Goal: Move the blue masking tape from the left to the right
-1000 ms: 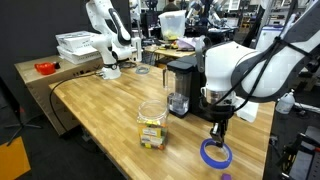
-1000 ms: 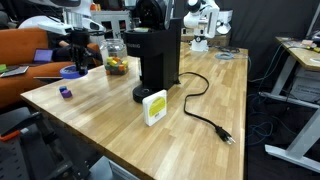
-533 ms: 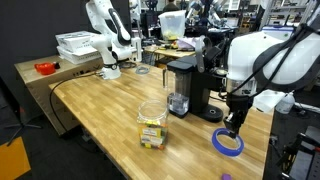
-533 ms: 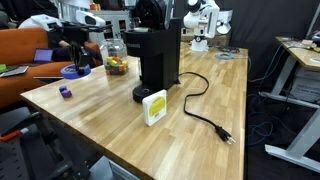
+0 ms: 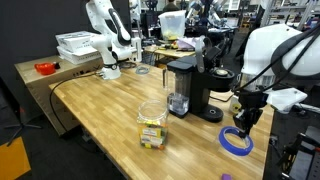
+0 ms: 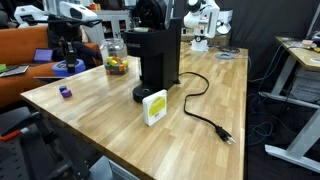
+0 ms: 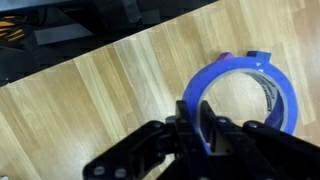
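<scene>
The gripper (image 5: 242, 127) hangs from the arm near the far corner of the wooden table (image 5: 100, 112), pointing straight down. Its fingers are pinched on the blue masking tape (image 5: 228, 145). In the wrist view, the gripper (image 7: 205, 132) comes in from 6 o'clock and clamps the near rim of the blue masking tape (image 7: 245, 62), one finger inside the open centre and the other outside it. From there the ring spreads toward 1 o'clock, with bare wood showing through its hole. It cannot be told whether the ring rests on the wood or hangs just above it.

In an exterior view, the ring lies at about 4 o'clock from the coffee maker (image 5: 186, 88), near it but apart. A clear jar (image 5: 152, 113) stands at 8 o'clock from the coffee maker, with a small yellow box (image 5: 151, 138) at the coffee maker's 6 o'clock in the other exterior view.

A tiny purple piece (image 7: 228, 55) shows in the wrist view at the ring's 12 o'clock edge. In an exterior view, the purple piece (image 6: 65, 92) sits on the wood at 6 o'clock from the gripper (image 6: 67, 58). The coffee maker (image 6: 158, 55) stands at 3 o'clock from the gripper. A black cord (image 6: 205, 112) trails from the coffee maker's base toward 4 o'clock.
</scene>
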### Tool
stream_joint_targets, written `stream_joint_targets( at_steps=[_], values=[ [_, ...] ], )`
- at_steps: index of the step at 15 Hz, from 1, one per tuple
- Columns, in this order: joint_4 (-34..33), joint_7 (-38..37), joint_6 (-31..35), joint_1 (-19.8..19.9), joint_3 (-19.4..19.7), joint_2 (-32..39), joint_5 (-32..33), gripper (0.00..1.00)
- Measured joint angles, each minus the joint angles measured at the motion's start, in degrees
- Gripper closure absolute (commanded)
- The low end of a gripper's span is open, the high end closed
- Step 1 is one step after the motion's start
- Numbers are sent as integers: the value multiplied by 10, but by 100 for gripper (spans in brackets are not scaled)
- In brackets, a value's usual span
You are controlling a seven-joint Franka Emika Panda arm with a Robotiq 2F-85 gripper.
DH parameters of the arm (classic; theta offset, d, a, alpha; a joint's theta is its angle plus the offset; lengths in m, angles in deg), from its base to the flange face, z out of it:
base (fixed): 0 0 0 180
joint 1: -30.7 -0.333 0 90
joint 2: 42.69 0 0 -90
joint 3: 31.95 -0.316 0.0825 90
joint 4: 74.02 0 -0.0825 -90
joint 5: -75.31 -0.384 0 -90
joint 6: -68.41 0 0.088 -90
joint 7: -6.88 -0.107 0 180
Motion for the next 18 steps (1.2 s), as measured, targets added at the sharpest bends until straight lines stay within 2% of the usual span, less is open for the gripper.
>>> stream_joint_targets(
  at_steps=[5, 6, 11, 18],
  values=[
    [9, 0, 3, -2, -1, -12, -11, 84],
    [10, 0, 4, -2, -1, -12, -11, 96],
    [12, -26, 4, 4, 5, -4, -7, 96],
    [42, -128, 5, 35, 28, -1, -8, 96]
  ],
)
